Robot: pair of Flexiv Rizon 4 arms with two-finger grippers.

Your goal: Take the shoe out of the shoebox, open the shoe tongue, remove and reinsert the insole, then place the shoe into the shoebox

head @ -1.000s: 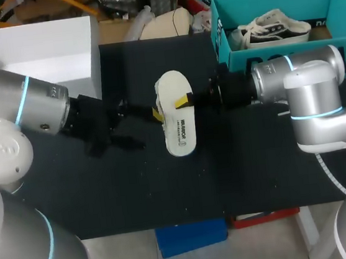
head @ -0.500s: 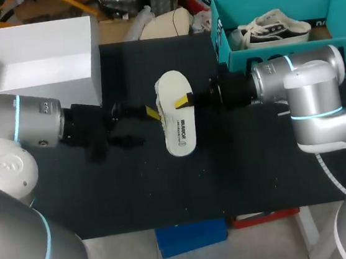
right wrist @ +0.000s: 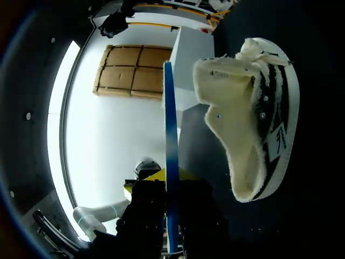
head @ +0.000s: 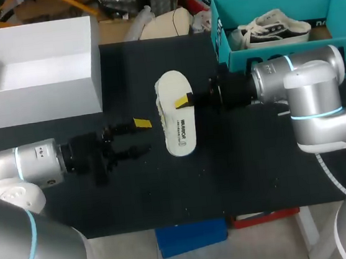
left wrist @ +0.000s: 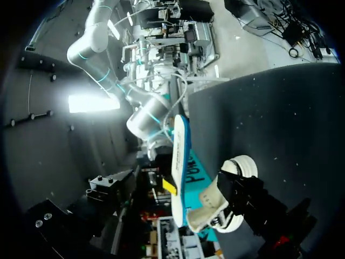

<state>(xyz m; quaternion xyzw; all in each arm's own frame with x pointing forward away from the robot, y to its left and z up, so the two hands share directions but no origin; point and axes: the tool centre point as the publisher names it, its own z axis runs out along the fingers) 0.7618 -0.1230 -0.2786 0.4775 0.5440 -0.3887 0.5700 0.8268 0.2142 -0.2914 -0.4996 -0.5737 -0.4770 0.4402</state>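
Observation:
My right gripper [head: 183,101] is shut on the long edge of a cream insole [head: 177,119], holding it flat above the middle of the black table. In the right wrist view the insole [right wrist: 168,135] shows edge-on with a blue underside. The cream shoe [right wrist: 248,124] with black stripes stands upright on the table beneath it. In the head view the insole hides the shoe almost wholly. My left gripper [head: 141,137] stands open a little left of the insole, touching nothing. The left wrist view shows the insole [left wrist: 179,162] ahead, with the shoe [left wrist: 215,208] under it.
The teal shoebox [head: 222,42] stands at the back right with a second shoe [head: 274,30] inside. A white open box [head: 37,88] sits at the back left. The table's front half is bare black mat [head: 185,184].
My left arm has swung toward the front edge, its open gripper turning beside the insole. The right arm and the insole have stayed still.

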